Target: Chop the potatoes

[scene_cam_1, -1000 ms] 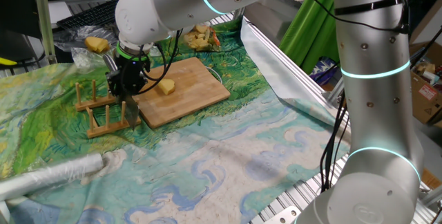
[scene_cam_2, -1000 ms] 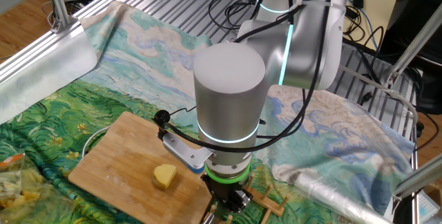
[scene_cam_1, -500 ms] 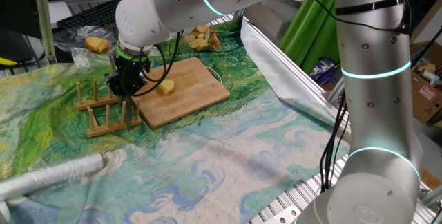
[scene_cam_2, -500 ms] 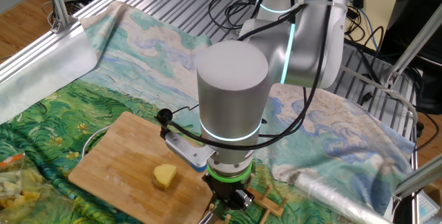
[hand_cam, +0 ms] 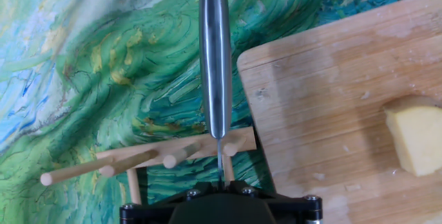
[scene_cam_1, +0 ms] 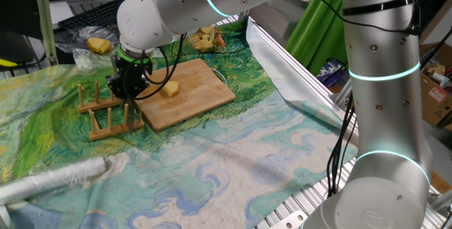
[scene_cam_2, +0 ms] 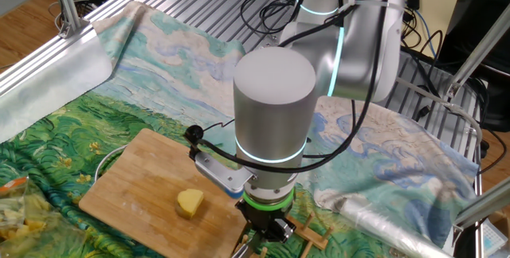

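One pale-yellow potato [scene_cam_1: 170, 88] lump lies on the wooden board [scene_cam_1: 201, 80]; it also shows in the other fixed view [scene_cam_2: 190, 203] and at the right edge of the hand view [hand_cam: 414, 137]. My gripper [scene_cam_1: 129, 86] is shut on a knife [hand_cam: 215, 58], whose steel blade points away along the fingers. The blade hangs over the wooden peg rack [hand_cam: 159, 158], just left of the board's edge [hand_cam: 331, 92]. The potato is to the right of the blade, apart from it. In the other fixed view the arm hides most of the gripper [scene_cam_2: 267, 230].
The peg rack [scene_cam_1: 106, 112] stands against the board's left end. A bag of potato scraps [scene_cam_1: 205, 38] and another yellow lump [scene_cam_1: 99, 45] lie at the back. A foil roll [scene_cam_1: 49, 179] lies at the front left. Metal frame rails border the painted cloth.
My gripper has shifted a little sideways with the knife, and the blade still sits over the rack. The potato and board have not moved.
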Controlling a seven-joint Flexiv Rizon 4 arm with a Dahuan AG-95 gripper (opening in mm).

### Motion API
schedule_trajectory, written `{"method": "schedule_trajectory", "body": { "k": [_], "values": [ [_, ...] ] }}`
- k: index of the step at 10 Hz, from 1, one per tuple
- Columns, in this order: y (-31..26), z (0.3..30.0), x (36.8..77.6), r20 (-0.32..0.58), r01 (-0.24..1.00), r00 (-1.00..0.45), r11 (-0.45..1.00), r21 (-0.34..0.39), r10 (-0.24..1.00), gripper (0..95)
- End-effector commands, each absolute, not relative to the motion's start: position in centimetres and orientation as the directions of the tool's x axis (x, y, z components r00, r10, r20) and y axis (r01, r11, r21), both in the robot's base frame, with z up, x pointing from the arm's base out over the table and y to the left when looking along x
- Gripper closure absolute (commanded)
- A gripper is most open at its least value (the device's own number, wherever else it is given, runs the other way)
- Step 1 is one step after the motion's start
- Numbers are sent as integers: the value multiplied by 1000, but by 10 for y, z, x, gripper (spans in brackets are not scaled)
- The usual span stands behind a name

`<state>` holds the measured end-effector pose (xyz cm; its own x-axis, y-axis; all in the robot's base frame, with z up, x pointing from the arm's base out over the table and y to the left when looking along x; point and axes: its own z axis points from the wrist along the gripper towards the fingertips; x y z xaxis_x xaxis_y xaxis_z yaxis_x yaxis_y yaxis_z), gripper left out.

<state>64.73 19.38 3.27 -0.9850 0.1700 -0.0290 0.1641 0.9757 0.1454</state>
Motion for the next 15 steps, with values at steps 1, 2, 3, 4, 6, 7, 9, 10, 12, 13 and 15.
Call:
{"method": "schedule_trajectory", "body": {
  "k": [1, 2, 3, 4, 6, 7, 9, 10, 12, 13, 15],
  "values": [
    [196, 40, 648, -27, 166, -985, 976, 139, 172, 950],
    [197, 44, 649, -28, 165, -985, 977, 133, 170, 950],
    [196, 52, 650, -31, 156, -987, 982, 108, 160, 950],
    [196, 60, 651, -32, 152, -987, 984, 90, 155, 950],
    [195, 78, 649, -32, 163, -986, 984, 72, 165, 950],
    [193, 89, 646, -28, 164, -986, 984, 66, 166, 950],
    [187, 109, 642, -19, 173, -984, 983, 66, 175, 950],
    [187, 109, 642, -19, 173, -984, 983, 66, 175, 950],
    [179, 137, 640, 0, 165, -986, 984, 62, 165, 950],
    [175, 146, 642, 6, 156, -988, 986, 60, 156, 950],
    [165, 161, 644, 20, 136, -991, 989, 51, 135, 950]
  ]
}}
